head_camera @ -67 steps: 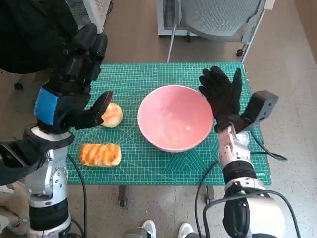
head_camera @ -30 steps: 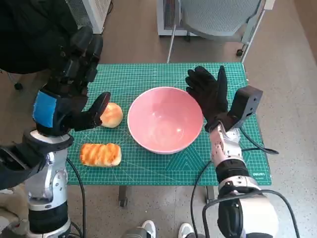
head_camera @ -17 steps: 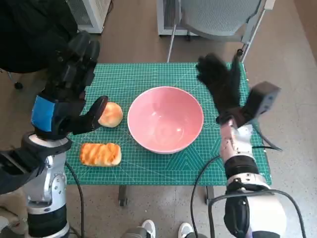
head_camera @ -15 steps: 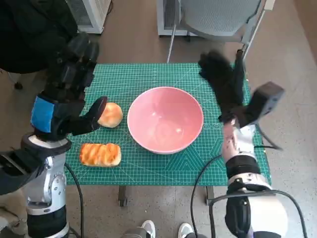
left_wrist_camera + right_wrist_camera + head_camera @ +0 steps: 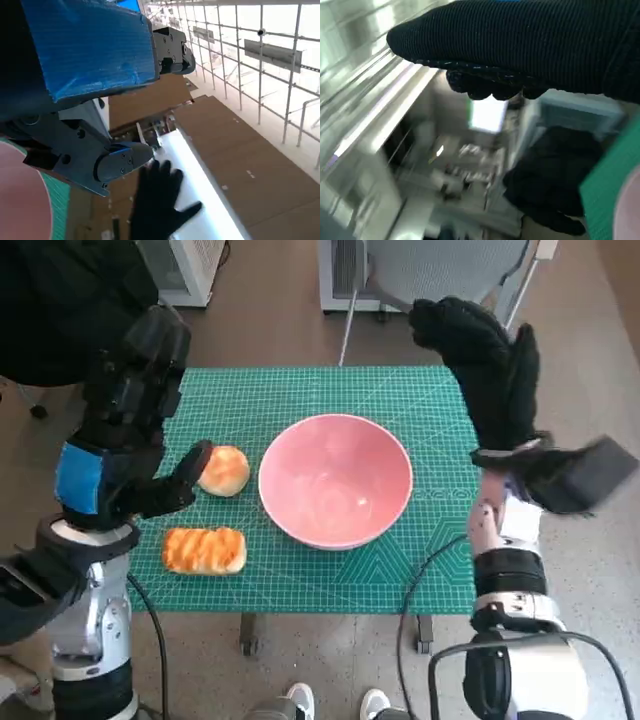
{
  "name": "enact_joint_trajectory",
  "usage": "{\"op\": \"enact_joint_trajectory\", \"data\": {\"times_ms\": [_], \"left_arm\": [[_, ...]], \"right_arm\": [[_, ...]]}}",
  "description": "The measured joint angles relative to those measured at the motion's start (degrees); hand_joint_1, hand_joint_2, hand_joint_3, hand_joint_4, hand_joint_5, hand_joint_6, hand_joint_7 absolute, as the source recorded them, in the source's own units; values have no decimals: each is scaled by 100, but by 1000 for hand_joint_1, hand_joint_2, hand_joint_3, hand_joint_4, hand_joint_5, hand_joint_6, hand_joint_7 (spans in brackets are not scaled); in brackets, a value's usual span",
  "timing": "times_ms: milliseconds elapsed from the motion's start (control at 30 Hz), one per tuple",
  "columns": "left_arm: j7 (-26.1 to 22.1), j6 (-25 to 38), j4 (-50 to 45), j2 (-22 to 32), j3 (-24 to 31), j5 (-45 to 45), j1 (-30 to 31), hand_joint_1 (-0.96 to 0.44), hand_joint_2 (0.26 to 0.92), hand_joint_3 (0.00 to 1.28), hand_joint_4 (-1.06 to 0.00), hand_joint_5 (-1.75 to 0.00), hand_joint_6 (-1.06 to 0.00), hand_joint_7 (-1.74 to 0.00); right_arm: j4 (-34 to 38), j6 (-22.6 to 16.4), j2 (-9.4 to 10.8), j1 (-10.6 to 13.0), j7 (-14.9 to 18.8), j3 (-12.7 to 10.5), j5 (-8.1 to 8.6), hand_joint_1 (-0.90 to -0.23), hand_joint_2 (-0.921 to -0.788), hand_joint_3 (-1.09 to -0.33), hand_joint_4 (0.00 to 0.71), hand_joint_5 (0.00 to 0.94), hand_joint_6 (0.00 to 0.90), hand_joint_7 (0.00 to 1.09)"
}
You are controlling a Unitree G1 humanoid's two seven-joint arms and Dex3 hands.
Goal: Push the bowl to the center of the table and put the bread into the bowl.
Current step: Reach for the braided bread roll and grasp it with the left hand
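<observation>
The pink bowl [image 5: 335, 493] sits near the middle of the green mat [image 5: 300, 400]. A round bun [image 5: 226, 470] lies just left of the bowl, and a long ridged bread loaf [image 5: 204, 550] lies nearer the front left. My left hand [image 5: 125, 430] hovers open over the mat's left edge, its thumb high above the bun. My gloved right hand [image 5: 480, 370] is raised high at the right, open, well clear of the bowl. In the left wrist view the gloved right hand [image 5: 160, 205] shows beyond my black fingers [image 5: 117, 160], with a sliver of the bowl [image 5: 20, 200].
A grey chair [image 5: 440, 270] stands behind the table's far edge. A chair draped in black cloth is at the far left. Shoes [image 5: 300, 702] show on the floor at the front edge. A cable [image 5: 425, 590] hangs by my right arm.
My right hand pushed the bowl leftward toward the middle, then lifted up and away to the right. The left hand stayed high above the bun.
</observation>
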Motion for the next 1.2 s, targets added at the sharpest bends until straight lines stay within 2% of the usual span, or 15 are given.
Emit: {"op": "enact_joint_trajectory", "data": {"times_ms": [100, 200, 433, 600, 700, 800, 967, 1200], "left_arm": [[-271, 542, -387, 609, -48, 733, 129, -93, 667, 129, -1, 0, -32, -144], [-569, 1280, -739, 1192, -128, 1256, 173, -1, 672, 56, 0, 1, -98, -93], [-1225, 3103, -1764, 2247, -541, 2368, 388, 13, 677, 21, 1, 1, -157, -63], [-1723, 4299, -2653, 2828, -1185, 3071, 650, 22, 677, 16, -13, -5, -183, -53], [-1901, 4618, -2854, 2976, -1550, 3292, 720, 26, 677, 14, -25, -9, -190, -46], [-1991, 4851, -2865, 3024, -1777, 3420, 712, 31, 682, 15, -29, -8, -193, -38], [-2071, 5286, -2816, 3029, -2147, 3642, 607, 53, 703, 23, -31, -5, -199, -27], [-2082, 5420, -2591, 3029, -2517, 3826, 500, 59, 719, 28, -51, -9, -206, -19]], "right_arm": [[-126, -2, -11, 17, 71, 8, 93, -649, -921, -860, 277, 11, 331, 129], [-222, -4, -51, 19, 96, 9, 167, -646, -921, -867, 291, 17, 348, 137], [-597, 16, -77, 83, 207, 25, 362, -639, -921, -873, 314, 23, 364, 144], [-971, 127, -93, 313, 379, 57, 612, -637, -921, -866, 324, 22, 364, 145], [-1042, 186, -112, 465, 410, 70, 708, -638, -921, -862, 326, 20, 364, 145], [-1054, 203, -117, 525, 409, 98, 722, -640, -921, -855, 327, 18, 363, 145], [-1054, 203, -181, 530, 383, 147, 707, -647, -921, -842, 331, 16, 365, 147], [-1027, 200, -220, 530, 284, 184, 677, -654, -921, -834, 340, 15, 369, 149]]}}
